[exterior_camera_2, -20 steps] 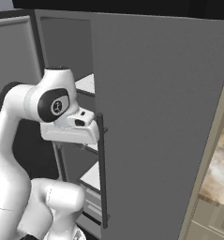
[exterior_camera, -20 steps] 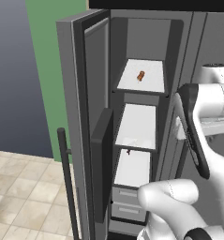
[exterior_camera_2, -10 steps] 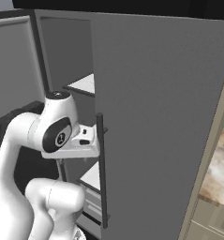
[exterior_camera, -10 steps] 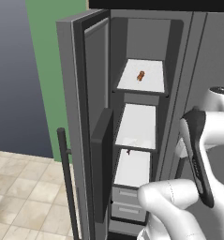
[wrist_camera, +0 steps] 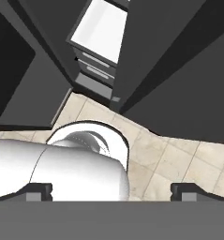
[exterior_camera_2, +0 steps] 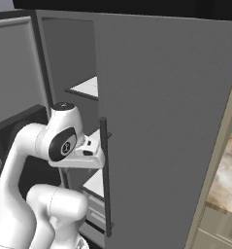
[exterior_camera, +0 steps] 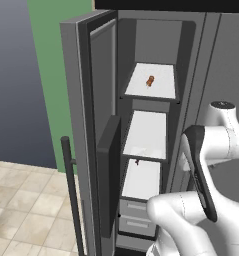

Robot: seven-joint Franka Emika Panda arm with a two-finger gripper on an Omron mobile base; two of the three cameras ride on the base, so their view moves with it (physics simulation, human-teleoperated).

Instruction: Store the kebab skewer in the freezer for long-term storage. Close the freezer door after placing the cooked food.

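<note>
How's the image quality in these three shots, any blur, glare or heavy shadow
Left base view: flat even lighting, soft rendering, the kebab skewer a small smudge on a bright shelf. Right base view: the freezer interior is dim grey, no glare. Hand view: dark door faces, sharp floor tiles, wide-angle look.

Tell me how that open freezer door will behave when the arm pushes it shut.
The freezer door is tall and thick with a panel on it, so it is probably heavy and slow to start. It looks rigid, so it should swing, not flex. Pushing near its long handle, far from the hinge, likely needs least force.
</note>
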